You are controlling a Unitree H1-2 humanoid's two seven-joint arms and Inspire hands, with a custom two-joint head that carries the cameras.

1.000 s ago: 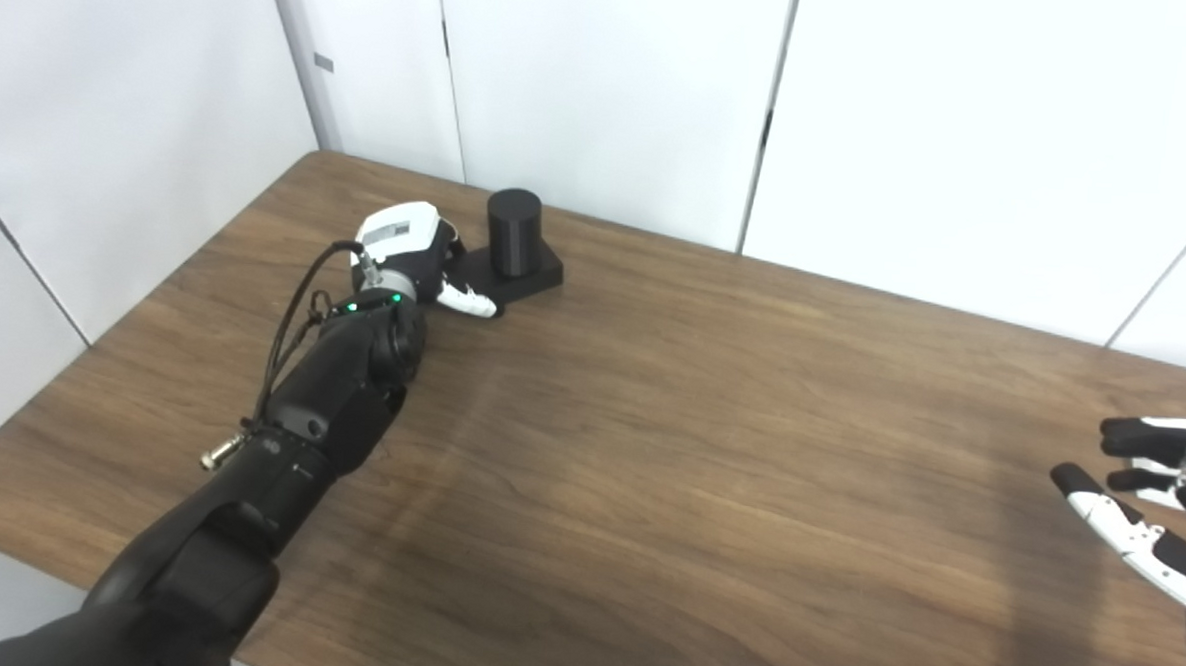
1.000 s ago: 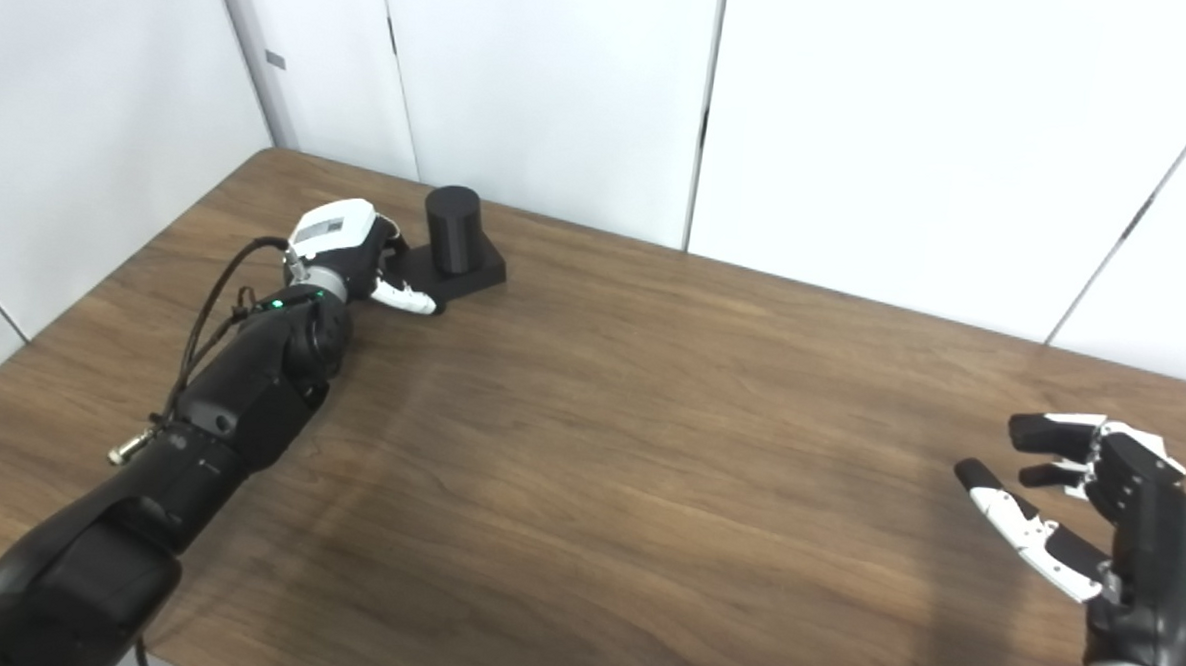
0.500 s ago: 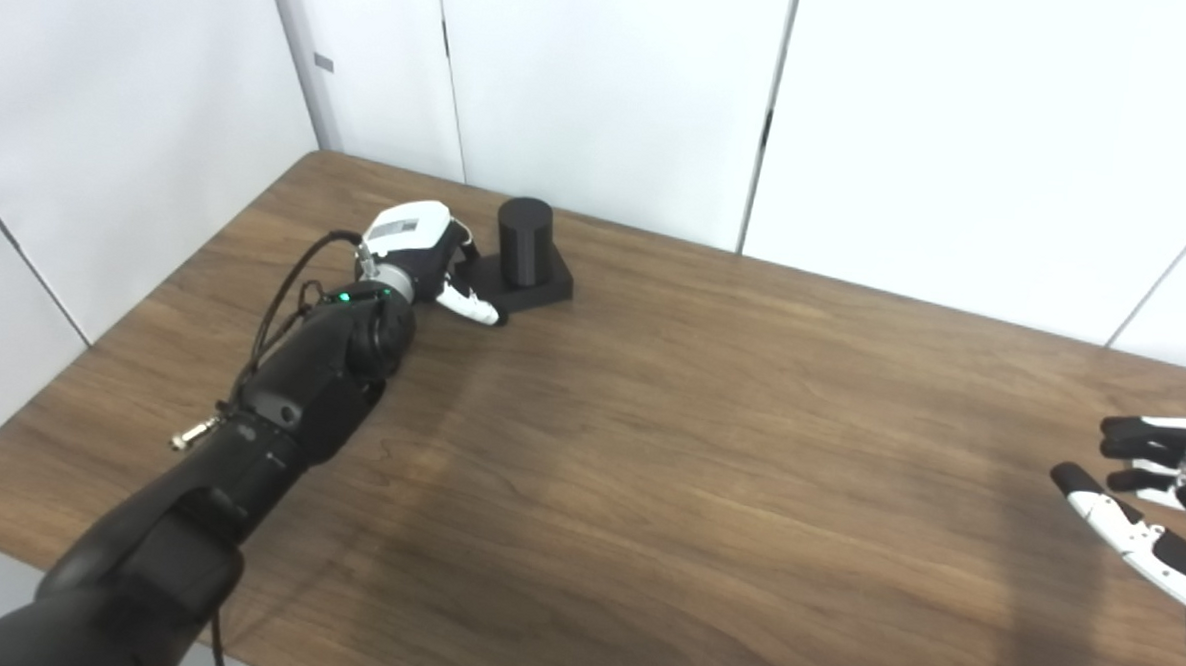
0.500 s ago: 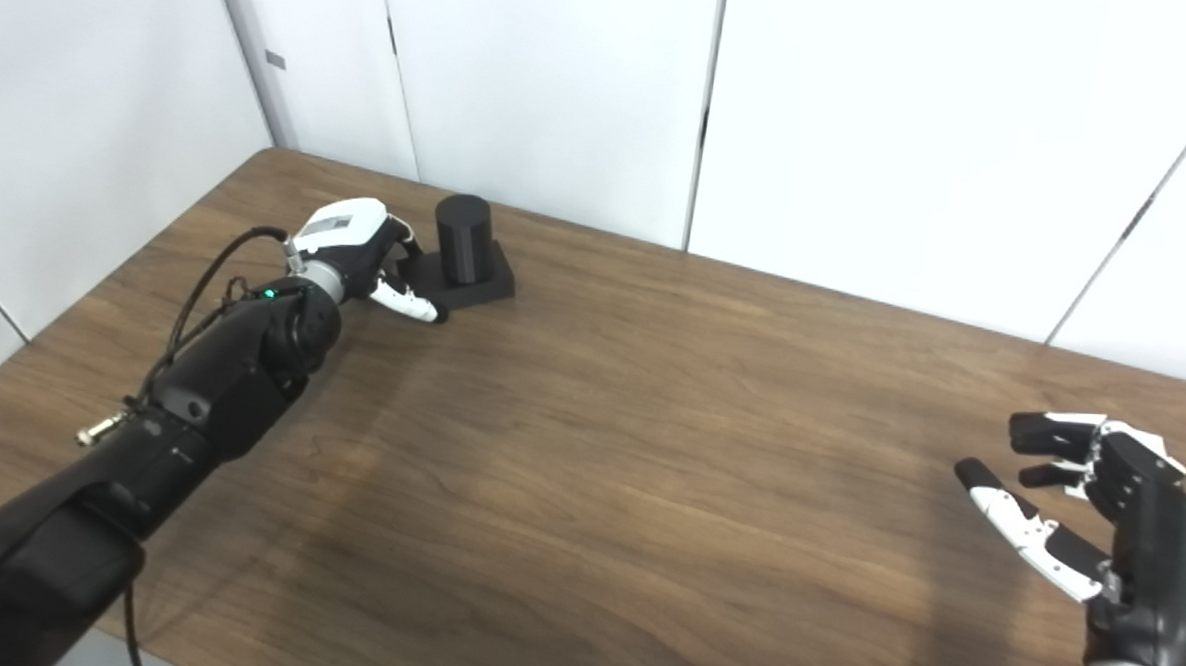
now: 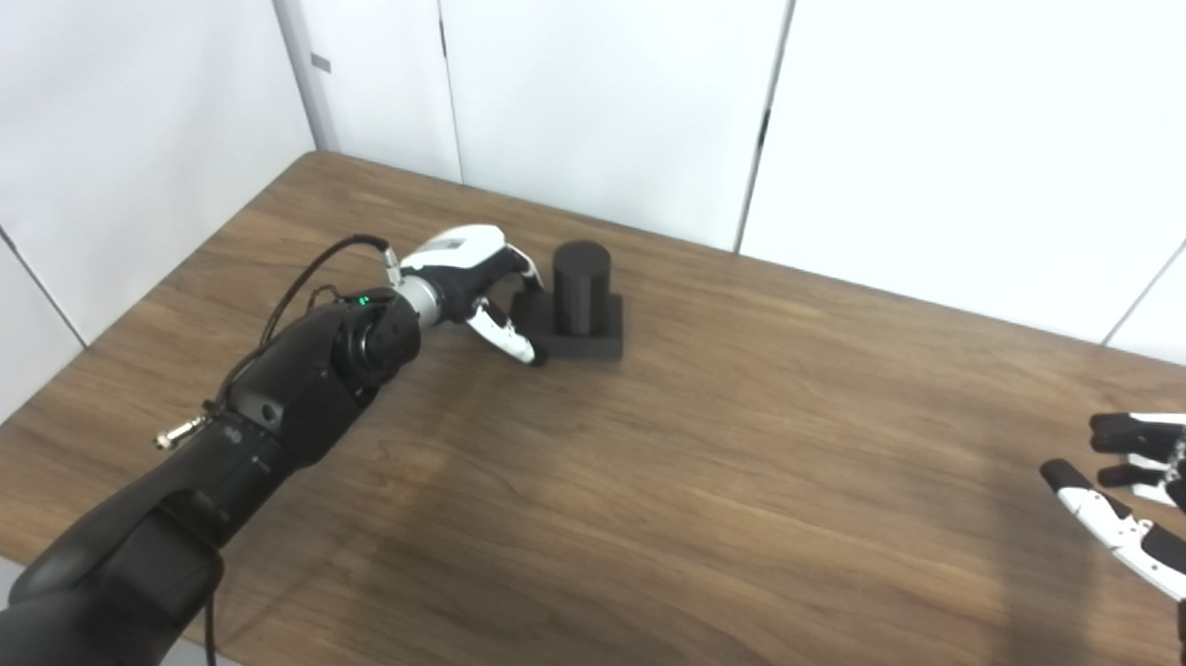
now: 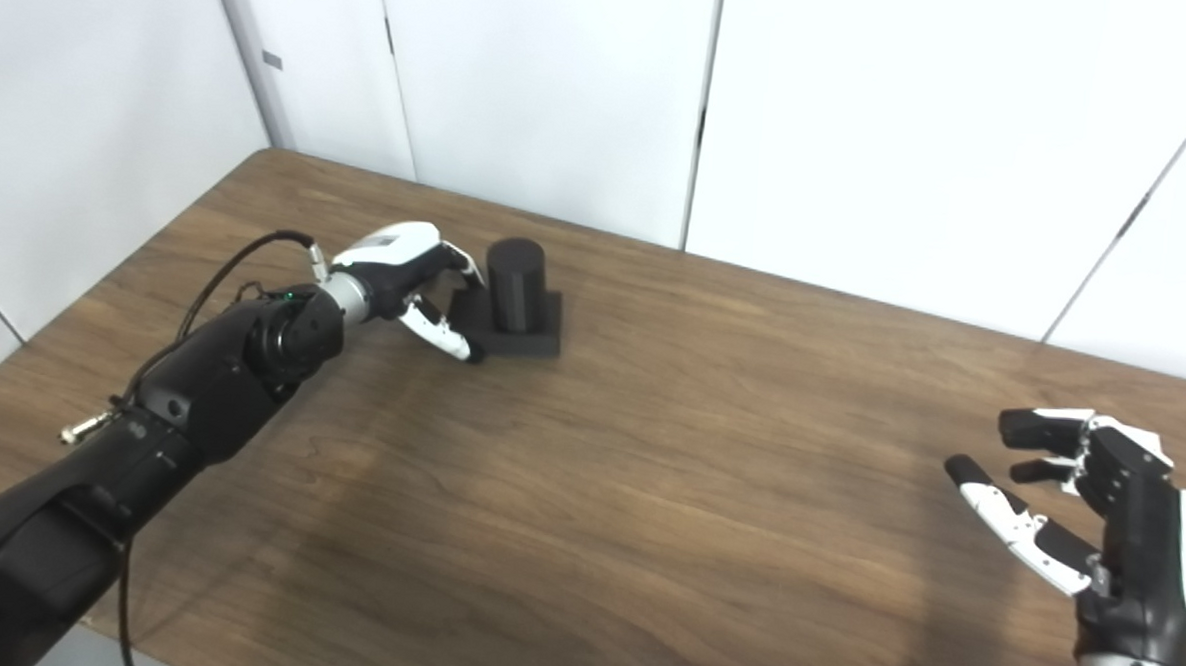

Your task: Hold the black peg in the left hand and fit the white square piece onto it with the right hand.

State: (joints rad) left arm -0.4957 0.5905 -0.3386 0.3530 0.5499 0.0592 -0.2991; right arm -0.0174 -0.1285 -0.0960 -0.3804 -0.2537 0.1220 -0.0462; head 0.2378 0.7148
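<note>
Gripping the black peg's (image 5: 579, 290) square base, left hand (image 5: 467, 277) fingers are pinching its near edge; right hand (image 6: 1096, 505) is hovering, fingers spread.

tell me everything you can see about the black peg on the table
The black peg is a matte, dark, plastic-looking upright cylinder with a flat top, rising from a low square base of the same black. It stands on the wooden table, left of the middle, toward the far edge. The left hand grips the base's left edge, fingers curled around it. Nothing sits on the peg.
</note>
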